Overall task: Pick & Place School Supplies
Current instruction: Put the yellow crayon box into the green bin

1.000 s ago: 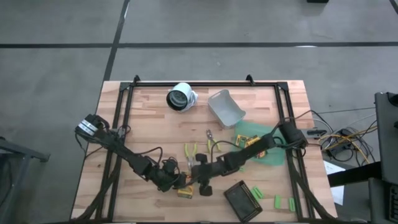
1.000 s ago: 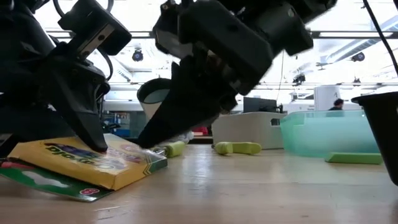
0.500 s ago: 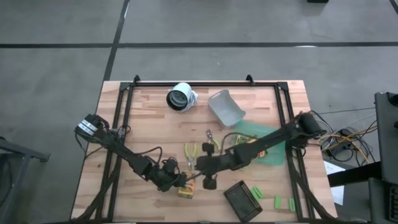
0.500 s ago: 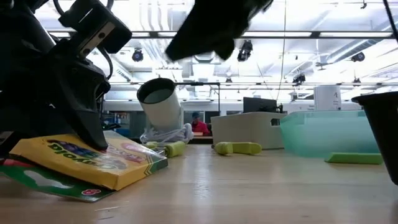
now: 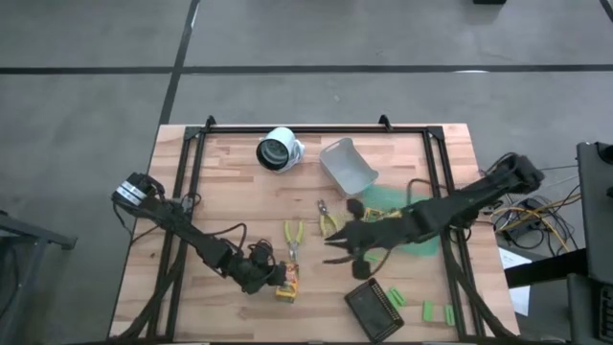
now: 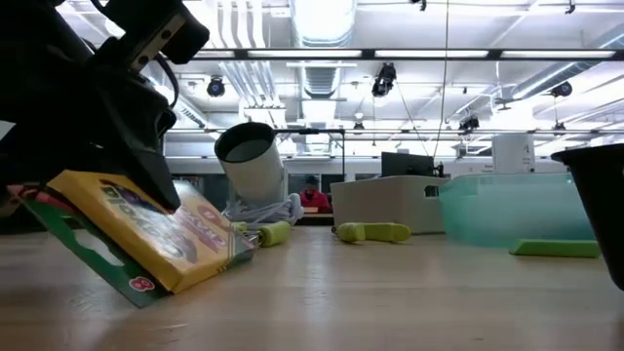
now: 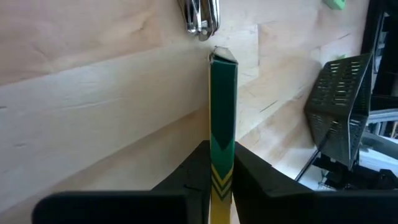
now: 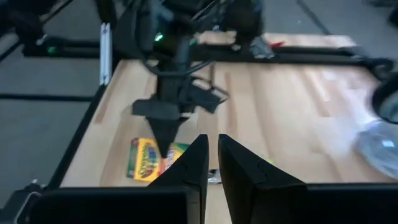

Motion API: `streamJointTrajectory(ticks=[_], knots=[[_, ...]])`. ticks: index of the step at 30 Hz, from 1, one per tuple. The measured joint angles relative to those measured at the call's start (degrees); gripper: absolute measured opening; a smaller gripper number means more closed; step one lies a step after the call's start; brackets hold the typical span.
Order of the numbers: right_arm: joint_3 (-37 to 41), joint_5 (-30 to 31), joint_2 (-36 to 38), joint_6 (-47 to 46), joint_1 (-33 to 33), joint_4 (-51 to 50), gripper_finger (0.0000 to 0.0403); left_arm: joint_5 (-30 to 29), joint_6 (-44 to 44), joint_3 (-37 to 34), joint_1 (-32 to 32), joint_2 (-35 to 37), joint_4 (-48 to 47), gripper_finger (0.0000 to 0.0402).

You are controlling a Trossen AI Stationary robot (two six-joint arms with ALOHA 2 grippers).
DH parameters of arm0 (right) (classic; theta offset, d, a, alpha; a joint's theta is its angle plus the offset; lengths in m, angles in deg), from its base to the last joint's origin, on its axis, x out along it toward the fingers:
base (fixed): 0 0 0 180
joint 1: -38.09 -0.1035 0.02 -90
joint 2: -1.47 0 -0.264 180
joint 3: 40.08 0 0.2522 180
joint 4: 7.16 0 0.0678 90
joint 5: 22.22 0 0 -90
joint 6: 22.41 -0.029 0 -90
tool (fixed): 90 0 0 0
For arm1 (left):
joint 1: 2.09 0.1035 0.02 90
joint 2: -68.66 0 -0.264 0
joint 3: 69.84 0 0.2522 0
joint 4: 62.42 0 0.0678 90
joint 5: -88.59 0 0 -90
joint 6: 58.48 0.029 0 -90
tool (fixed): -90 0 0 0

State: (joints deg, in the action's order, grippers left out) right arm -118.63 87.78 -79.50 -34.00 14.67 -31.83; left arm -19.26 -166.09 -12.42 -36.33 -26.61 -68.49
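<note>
Yellow flat pack with red-green print, high view: at the left gripper, near the wooden table's front edge. Right gripper apart, above mid-table.

Low view: pack tilted, one edge apparently down.

Left wrist view: fingers clamped on the pack's thin edge.

Right wrist view: own fingers nearly together, empty.

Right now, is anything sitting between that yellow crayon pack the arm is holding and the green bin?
Yes. The left gripper holds the crayon pack, and the yellow-handled tools and the right gripper lie between it and the green bin.
</note>
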Motion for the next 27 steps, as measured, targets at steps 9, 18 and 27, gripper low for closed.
streamJointTrajectory(ticks=[9,18,27], knots=[[10.25,8.09,14.33,-0.28,-0.85,0.14,0.0033,-0.1,0.02,0.61,0.0,1.0,1.37,0.0043],[19.84,13.24,24.34,-1.95,-0.83,1.37,0.0033,-7.3,3.24,0.63,-0.02,6.88,1.65,0.0043],[25.95,13.26,29.19,-1.92,-0.83,4.45,0.0033,-20.43,19.8,0.63,0.66,17.18,1.82,0.0042]])
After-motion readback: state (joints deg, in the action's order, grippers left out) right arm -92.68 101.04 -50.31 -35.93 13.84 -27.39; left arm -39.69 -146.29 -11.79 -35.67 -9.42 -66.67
